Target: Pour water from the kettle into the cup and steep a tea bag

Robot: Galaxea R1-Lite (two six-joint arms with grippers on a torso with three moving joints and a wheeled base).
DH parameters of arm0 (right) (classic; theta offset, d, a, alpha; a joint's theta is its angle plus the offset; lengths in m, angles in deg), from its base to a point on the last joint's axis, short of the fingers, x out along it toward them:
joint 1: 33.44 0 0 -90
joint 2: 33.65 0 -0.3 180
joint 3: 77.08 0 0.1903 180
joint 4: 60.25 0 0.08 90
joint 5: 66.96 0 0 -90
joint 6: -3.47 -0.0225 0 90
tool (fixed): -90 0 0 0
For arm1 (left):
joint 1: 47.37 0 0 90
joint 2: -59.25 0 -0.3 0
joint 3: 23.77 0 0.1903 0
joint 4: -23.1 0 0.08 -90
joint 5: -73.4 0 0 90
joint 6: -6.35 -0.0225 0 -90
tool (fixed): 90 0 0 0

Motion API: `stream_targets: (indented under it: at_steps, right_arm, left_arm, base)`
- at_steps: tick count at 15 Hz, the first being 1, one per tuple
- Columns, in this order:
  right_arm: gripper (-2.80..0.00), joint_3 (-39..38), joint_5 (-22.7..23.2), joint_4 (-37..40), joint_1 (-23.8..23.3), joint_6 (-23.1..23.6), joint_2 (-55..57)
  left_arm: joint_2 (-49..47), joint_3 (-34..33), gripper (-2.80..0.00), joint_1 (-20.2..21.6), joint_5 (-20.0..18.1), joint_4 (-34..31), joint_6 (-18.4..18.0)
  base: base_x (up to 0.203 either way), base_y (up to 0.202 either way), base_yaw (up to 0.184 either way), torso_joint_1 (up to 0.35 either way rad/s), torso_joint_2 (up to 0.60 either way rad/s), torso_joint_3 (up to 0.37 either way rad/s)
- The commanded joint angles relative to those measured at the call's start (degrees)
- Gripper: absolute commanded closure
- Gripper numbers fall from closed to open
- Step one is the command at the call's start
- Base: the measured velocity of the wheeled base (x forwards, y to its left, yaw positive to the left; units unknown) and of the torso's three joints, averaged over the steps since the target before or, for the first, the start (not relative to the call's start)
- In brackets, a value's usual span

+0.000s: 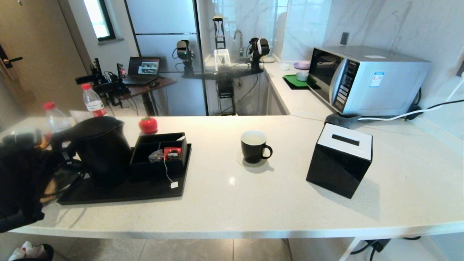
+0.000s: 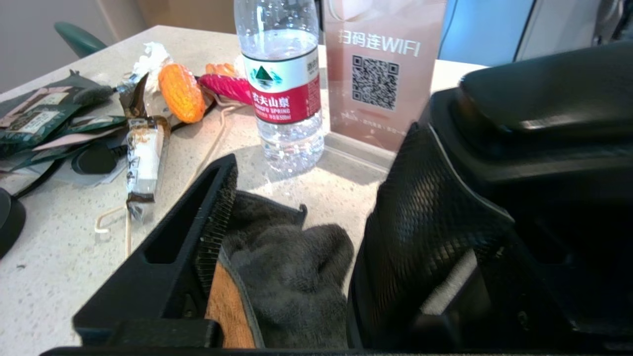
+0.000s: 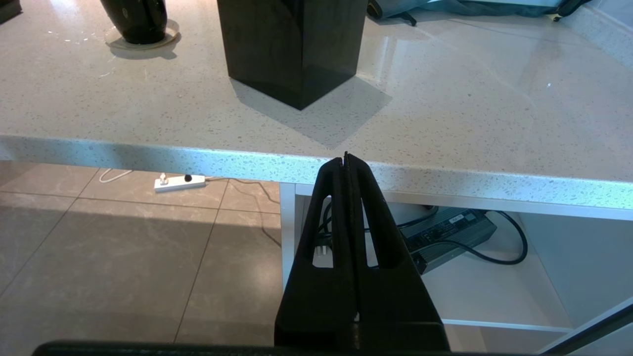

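The tall black kettle [image 1: 101, 145] stands on a black tray [image 1: 145, 192] at the counter's left. My left arm [image 1: 21, 174] reaches in beside its handle. In the left wrist view my left gripper [image 2: 321, 163] is open, and the kettle [image 2: 544, 123] lies just outside one finger [image 2: 425, 232]. A grey cloth [image 2: 292, 267] lies below the gap. The black cup [image 1: 253, 146] with its white inside stands mid-counter on a coaster; I cannot make out any water in it. The tea bag [image 1: 156, 156] lies in a black organizer, its string running to a white tag [image 1: 174, 185]. My right gripper [image 3: 346, 158] is shut and empty, parked near the counter's front edge.
A black tissue box [image 1: 340, 159] stands right of the cup, with a microwave [image 1: 366, 79] behind it. Two red-capped bottles [image 1: 93, 99] and a red ornament [image 1: 148, 125] stand behind the tray. A red packet [image 1: 172, 153] shares the organizer. Snack wrappers [image 2: 143, 163] and a WiFi sign [image 2: 381, 74] lie beyond the kettle.
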Motion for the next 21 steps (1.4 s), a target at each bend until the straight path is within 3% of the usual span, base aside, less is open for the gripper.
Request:
stream_targets:
  at_steps: [1,12,13,21]
  right_arm:
    - [0.00,0.00,0.09,0.01,0.00,0.06,0.07]
    - [0.00,0.00,0.02,0.01,0.00,0.06,0.07]
    - [0.00,0.00,0.02,0.01,0.00,0.06,0.07]
    - [0.00,0.00,0.02,0.01,0.01,0.06,0.07]
  left_arm:
    - [1.77,-1.58,-2.80,0.01,-0.24,0.51,0.00]
    - [13.77,-20.94,-2.80,0.43,-1.07,0.42,0.00]
    - [15.36,-22.93,0.00,0.44,-1.08,0.42,0.00]
    - [28.87,-36.29,0.00,0.00,-1.74,0.15,-0.66]
  base:
    - [0.000,0.000,0.000,0.000,0.00,0.000]
    - [0.000,0.000,0.000,0.000,0.00,0.000]
    - [0.000,0.000,0.000,0.000,0.00,0.000]
    - [0.000,0.000,0.000,0.000,0.00,0.000]
